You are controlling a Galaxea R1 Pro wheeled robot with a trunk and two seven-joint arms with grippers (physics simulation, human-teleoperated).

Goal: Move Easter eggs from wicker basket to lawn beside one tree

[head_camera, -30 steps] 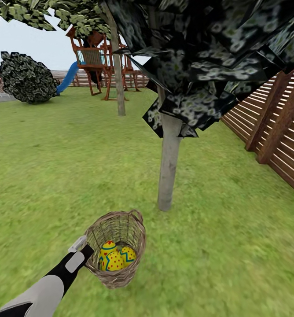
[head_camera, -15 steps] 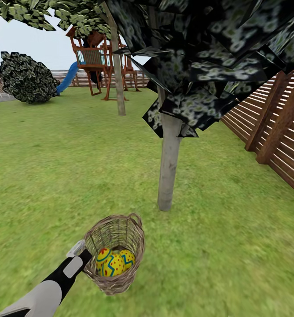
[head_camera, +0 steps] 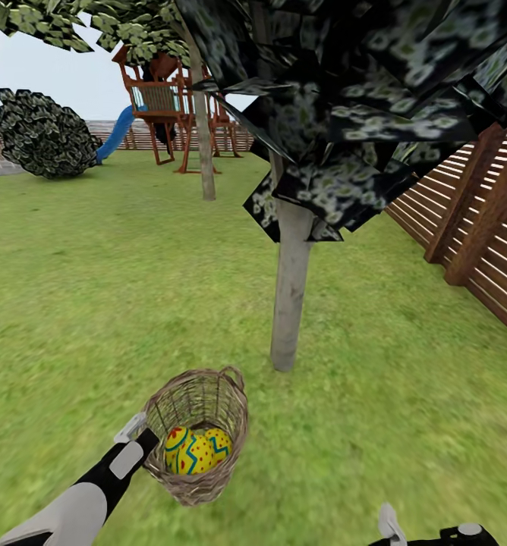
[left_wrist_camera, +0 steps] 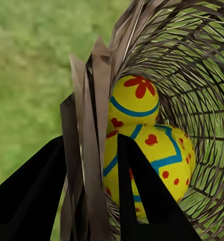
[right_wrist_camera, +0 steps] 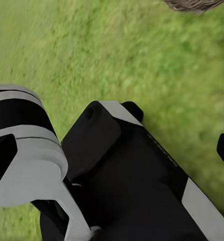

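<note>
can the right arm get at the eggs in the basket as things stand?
Probably yes. The wicker basket has an open mouth with the eggs exposed, and bare lawn lies between it and the right gripper.

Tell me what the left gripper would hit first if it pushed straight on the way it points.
Probably the Easter eggs: the left gripper straddles the wicker basket wall, and the eggs lie just beyond its fingers.

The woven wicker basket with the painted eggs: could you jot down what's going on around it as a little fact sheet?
basket: small tan wicker basket, tilted, rim clamped by the left gripper
eggs: yellow painted eggs inside the basket; two plainly show
nearest tree: pale-grey trunk, just beyond the basket
ground: green lawn
right gripper: at the head view's lower edge, state unclear
</note>
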